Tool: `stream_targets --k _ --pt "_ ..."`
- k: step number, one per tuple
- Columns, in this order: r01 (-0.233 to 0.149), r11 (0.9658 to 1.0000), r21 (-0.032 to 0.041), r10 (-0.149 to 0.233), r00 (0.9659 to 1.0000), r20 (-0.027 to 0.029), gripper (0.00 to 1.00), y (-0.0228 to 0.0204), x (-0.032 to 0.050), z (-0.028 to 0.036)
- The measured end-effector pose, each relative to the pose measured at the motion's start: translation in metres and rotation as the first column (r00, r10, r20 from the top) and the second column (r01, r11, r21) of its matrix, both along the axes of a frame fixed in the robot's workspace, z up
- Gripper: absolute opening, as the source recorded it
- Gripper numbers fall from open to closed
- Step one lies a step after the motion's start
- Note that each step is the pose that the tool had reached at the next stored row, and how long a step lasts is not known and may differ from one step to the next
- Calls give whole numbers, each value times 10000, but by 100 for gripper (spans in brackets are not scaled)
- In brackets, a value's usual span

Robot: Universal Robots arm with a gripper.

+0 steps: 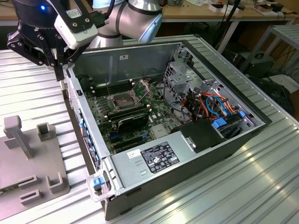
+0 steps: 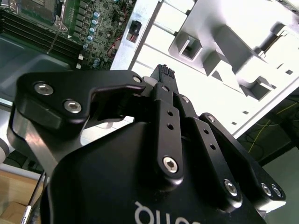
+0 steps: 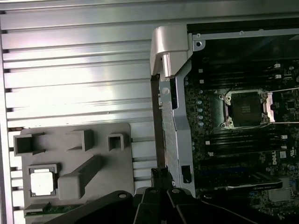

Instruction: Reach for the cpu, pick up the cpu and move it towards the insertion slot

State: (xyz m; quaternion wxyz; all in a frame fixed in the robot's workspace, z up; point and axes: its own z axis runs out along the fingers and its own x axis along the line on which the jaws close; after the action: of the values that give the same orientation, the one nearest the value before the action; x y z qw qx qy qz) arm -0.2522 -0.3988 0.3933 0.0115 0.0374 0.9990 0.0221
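Cpu point(image 3: 43, 181) is being cradled flat in grey fixture point(image 3: 117, 163) recess; gripper point(image 1: 60, 78), fingers pinched together and empty, is being shown upper left of exterior view.

arm point(image 1: 140, 18): silver-grey joints | gripper point(image 2: 163, 72): black, silver hex screws | wrist camera point(image 1: 74, 23): white housing

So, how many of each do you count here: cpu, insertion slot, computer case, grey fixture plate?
cpu: 1
insertion slot: 1
computer case: 1
grey fixture plate: 1
Total: 4
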Motion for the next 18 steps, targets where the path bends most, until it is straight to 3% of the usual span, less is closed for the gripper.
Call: stream_targets --k 18 --pt "0 10000 0 0 10000 0 11 0 -64 0"
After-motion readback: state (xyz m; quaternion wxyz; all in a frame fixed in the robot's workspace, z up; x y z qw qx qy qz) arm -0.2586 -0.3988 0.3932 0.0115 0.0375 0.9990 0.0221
